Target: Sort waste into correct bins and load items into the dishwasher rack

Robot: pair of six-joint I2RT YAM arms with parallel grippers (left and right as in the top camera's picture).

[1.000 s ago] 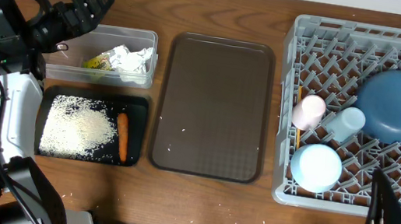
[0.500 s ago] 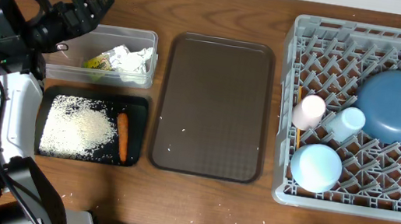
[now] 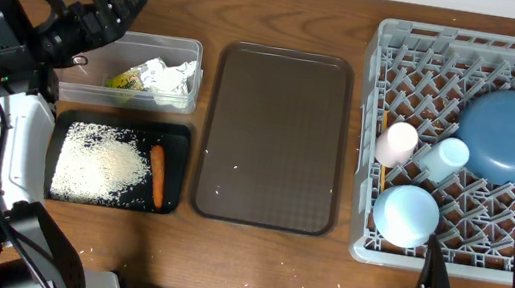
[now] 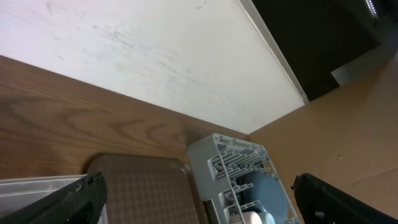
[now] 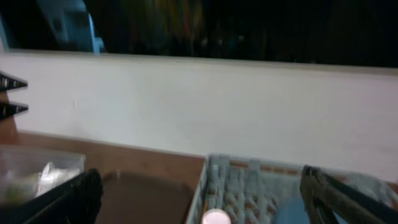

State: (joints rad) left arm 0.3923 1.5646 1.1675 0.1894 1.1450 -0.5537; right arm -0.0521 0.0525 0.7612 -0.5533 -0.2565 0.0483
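The dishwasher rack holds the plate, pink cup, light-blue cup and bowl. The wrapper lies in the clear tub, with rice and carrot in the black tray. A few stray grains are left on the brown tray. The left pincer and right pincer are both spread apart and empty.

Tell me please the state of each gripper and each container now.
left gripper: open, empty
right gripper: open, empty
clear tub: holds the paper wrapper
black tray: holds rice and a carrot piece
brown tray: a few stray grains only
dishwasher rack: holds plate, pink cup, blue cup, bowl
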